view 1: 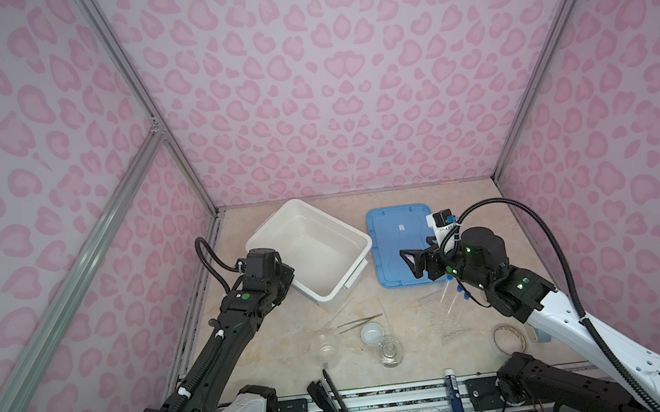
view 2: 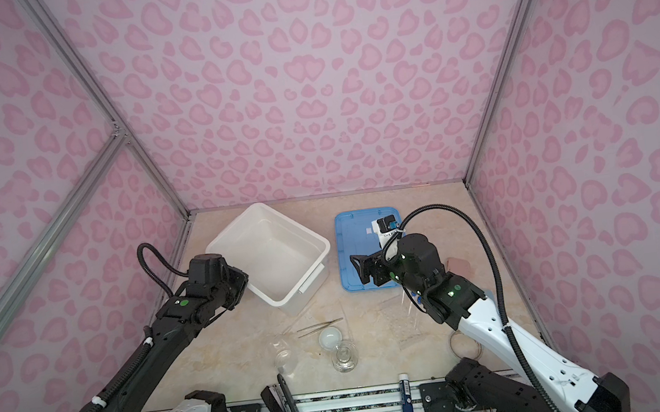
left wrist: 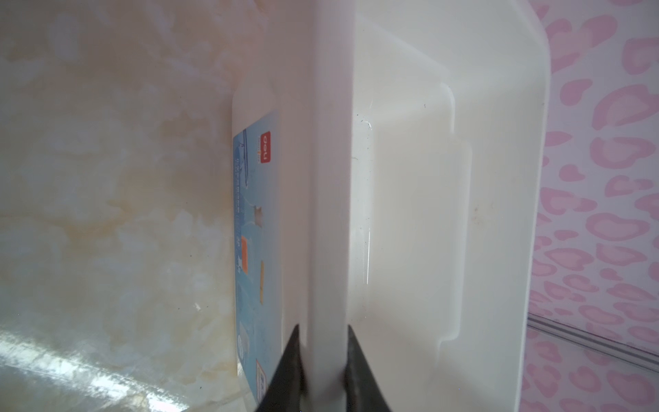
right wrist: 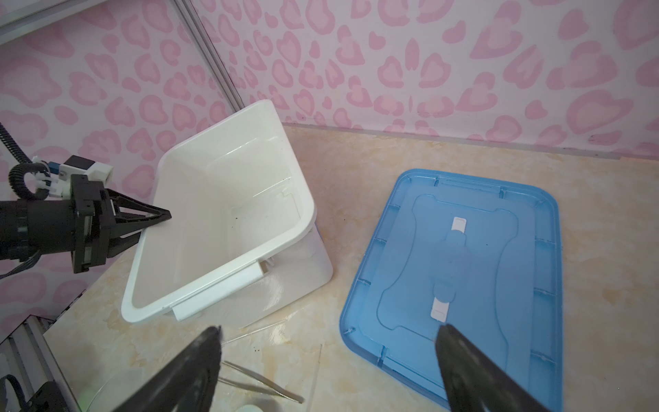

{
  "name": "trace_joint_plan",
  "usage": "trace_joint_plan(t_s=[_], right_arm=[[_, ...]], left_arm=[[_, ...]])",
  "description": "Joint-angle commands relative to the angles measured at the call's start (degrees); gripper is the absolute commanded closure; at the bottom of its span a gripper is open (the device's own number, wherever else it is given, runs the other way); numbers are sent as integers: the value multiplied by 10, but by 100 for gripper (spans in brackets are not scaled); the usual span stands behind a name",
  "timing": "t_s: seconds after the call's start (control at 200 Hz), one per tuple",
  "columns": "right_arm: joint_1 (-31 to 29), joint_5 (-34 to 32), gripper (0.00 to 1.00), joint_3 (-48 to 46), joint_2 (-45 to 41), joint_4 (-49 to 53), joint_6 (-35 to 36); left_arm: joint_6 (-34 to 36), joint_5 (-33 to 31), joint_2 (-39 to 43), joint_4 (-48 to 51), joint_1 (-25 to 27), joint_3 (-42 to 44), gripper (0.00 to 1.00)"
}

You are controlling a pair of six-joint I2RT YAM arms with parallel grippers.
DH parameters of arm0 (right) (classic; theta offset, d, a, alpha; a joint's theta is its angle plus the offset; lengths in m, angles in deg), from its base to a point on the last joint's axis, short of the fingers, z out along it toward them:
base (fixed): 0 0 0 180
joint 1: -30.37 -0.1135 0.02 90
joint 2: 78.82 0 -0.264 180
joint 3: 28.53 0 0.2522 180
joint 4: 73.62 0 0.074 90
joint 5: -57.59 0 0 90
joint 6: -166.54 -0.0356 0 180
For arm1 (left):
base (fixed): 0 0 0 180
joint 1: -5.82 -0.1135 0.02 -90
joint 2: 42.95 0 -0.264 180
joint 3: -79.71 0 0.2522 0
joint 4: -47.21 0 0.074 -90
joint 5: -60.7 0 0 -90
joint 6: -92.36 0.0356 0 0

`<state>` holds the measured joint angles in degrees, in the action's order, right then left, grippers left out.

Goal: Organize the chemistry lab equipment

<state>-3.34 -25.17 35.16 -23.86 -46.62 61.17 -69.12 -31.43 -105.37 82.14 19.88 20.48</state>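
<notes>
Tweezers [view 1: 359, 321] loose, left gripper [left wrist: 322, 330] pinching bin [left wrist: 410, 214] rim, hidden in top views, right gripper [right wrist: 330, 327] wide, empty.

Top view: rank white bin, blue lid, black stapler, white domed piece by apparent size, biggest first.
1. white bin
2. blue lid, partly covered by the right gripper, but clearly smaller than the bin
3. black stapler
4. white domed piece
No close calls between neighbours.
</notes>
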Motion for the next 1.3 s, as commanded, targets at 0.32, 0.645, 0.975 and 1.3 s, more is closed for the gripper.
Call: trace_joint_plan(t_s=[0.32, 0.645, 0.975, 1.3], right_arm=[[-1, -8, 6, 3, 4, -2, 5], [-1, -5, 6, -3, 5, -9, 2], [0, -3, 7, -7, 12, -18, -8], [-1, -24, 7, -14, -7, -14, -6]], left_arm=[[-57, -18, 52, -47, 27, 22, 45], [-105, -61, 122, -29, 157, 84, 20], [-63, -91, 8, -105, 281, 24, 18], [-53, -46, -116, -226, 350, -22, 17]])
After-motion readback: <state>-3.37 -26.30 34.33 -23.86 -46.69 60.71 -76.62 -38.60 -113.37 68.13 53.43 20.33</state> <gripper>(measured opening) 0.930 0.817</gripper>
